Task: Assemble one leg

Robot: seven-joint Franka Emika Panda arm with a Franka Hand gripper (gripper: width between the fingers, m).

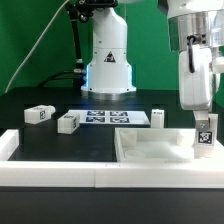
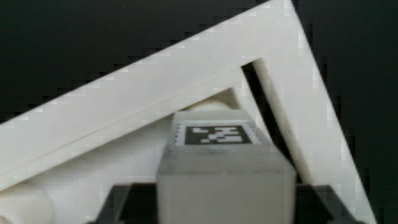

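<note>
Surface: black table [image 1: 40, 140], green backdrop behind, white arm base at the rear.
Gripper [image 1: 204, 128]: at the exterior view's right, pointing down, closed on a leg.
Held leg [image 1: 205, 133]: upright between the fingers, tagged face toward the exterior camera, lower end just inside the tabletop piece; in the wrist view the same leg [image 2: 221, 160] fills the foreground, tag on top.
Tabletop piece [image 1: 150, 150]: large flat white square with raised rim, directly below the gripper; in the wrist view its rim [image 2: 160, 90] angles to a corner beyond the leg, where a small round peg shows.
Contact of leg with panel: cannot tell.
Loose legs: one [image 1: 158, 118] near the gripper toward the exterior view's left, two more [image 1: 68, 122] [image 1: 39, 113] well apart from it on that side.
Marker board [image 1: 113, 118]: flat on the table, between the loose legs.
Front edge: long white rail [image 1: 60, 172] across the foreground.
</note>
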